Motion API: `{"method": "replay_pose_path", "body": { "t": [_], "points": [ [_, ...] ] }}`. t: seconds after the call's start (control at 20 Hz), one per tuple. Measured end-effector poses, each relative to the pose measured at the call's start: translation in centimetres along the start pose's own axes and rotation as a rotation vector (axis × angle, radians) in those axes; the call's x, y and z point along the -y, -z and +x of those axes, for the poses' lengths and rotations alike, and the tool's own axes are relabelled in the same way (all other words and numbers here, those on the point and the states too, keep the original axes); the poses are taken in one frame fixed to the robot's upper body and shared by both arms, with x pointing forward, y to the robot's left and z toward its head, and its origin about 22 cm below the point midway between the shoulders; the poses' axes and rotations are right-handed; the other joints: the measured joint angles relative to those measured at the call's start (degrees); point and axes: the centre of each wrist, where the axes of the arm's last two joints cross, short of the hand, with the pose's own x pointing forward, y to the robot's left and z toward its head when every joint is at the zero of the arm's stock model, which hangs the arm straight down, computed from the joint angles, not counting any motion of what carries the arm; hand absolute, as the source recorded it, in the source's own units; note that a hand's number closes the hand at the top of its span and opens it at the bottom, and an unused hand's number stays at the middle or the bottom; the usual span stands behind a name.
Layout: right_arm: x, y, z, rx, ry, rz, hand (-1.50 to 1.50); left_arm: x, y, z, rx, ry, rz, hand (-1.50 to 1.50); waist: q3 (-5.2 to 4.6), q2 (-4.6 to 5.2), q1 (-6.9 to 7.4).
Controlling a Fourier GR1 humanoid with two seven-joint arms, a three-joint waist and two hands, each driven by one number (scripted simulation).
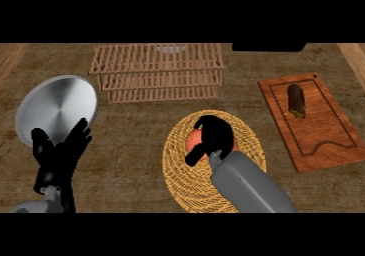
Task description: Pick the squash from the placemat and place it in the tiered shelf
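Head view: right hand (212, 137) curled down over orange squash (194, 141) on woven placemat (176, 165).
Fingers wrapped round squash for lifting; tiered shelf (157, 72) well beyond placemat; left hand (61, 150) resting left of placemat, fingers straight, holding nothing.

Bare counter (141, 125) lies open between the woven placemat (177, 175) and the slatted tiered shelf (157, 72) — nothing stands there. A silver plate (56, 107) flanks it left, a wooden board (314, 125) right — both well aside.
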Motion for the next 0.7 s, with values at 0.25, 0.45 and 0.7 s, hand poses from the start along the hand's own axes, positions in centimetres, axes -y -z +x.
{"method": "replay_pose_path", "body": {
  "t": [0.25,0.45,0.7],
  "points": [
    [-0.5,-0.3,0.3,0.056,0.024,-0.014,1.50,-0.2,0.2,0.2,-0.010,0.000,-0.005,0.00,-0.13,-0.10,-0.18],
    [-0.7,-1.7,1.7,0.140,0.041,-0.030,1.50,-0.1,0.2,0.0,-0.003,-0.008,-0.002,0.00,0.11,0.20,-0.14],
    [-0.9,-5.2,5.6,0.305,-0.022,0.021,1.50,1.0,1.1,0.8,0.018,0.011,-0.038,0.00,0.20,0.86,2.50]
  ]
}}
